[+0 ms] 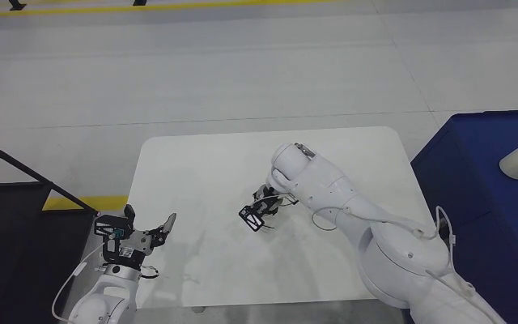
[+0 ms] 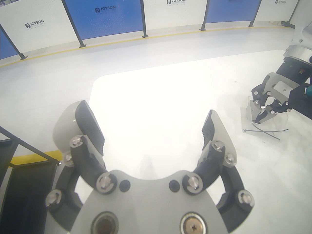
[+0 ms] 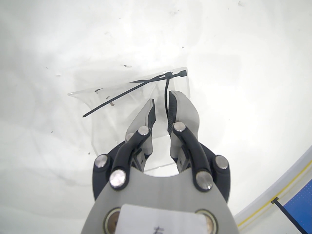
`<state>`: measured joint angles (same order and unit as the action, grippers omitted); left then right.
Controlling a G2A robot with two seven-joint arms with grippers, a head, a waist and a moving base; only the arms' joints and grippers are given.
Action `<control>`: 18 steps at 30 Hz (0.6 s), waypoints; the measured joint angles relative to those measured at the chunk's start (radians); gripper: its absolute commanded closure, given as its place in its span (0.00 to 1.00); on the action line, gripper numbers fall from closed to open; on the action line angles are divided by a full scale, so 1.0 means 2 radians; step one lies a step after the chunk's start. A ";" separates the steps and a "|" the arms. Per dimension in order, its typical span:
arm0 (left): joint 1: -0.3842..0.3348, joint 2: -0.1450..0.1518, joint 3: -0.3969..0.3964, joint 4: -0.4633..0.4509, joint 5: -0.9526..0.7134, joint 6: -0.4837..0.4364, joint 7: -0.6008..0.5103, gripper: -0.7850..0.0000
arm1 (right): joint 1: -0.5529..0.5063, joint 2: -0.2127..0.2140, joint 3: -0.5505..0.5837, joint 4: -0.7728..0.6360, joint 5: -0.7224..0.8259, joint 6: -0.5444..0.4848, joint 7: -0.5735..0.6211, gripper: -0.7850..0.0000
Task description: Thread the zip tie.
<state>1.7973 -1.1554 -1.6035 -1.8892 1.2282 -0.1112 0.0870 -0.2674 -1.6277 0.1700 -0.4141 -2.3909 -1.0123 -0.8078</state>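
Thin, light and springy, the zip tie (image 3: 180,74) lies on a clear tray (image 3: 109,122) mid tabletop (image 1: 202,178), its strap running between the right tool's (image 3: 161,97) narrowly parted, unclamped jaws; I'd pinch it there.

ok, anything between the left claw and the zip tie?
Nothing. The left wrist view shows only bare white table between the left claw and the zip tie.
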 measured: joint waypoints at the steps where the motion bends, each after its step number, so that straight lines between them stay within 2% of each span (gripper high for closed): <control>1: 0.000 0.000 0.000 0.000 0.000 0.000 0.000 0.00 | 0.000 -0.001 0.000 0.002 0.001 0.000 0.000 0.88; 8: 0.000 0.000 0.000 0.000 0.000 0.000 0.000 0.00 | 0.000 -0.006 0.000 0.017 0.007 0.000 0.000 0.91; 9: 0.000 0.000 0.000 0.000 0.000 0.000 0.000 0.00 | 0.000 -0.007 0.000 0.018 0.007 0.000 0.000 0.96; 12: 0.000 0.000 0.000 0.000 0.000 0.000 0.000 0.00 | -0.001 -0.010 0.000 0.022 0.007 0.000 0.000 1.00; 18: 0.000 0.000 0.000 0.000 0.000 0.000 0.000 0.00 | -0.002 -0.016 0.000 0.030 0.005 0.000 0.000 1.00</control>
<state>1.7973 -1.1554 -1.6035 -1.8892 1.2282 -0.1112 0.0870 -0.2719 -1.6604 0.1700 -0.3538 -2.3812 -1.0123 -0.8078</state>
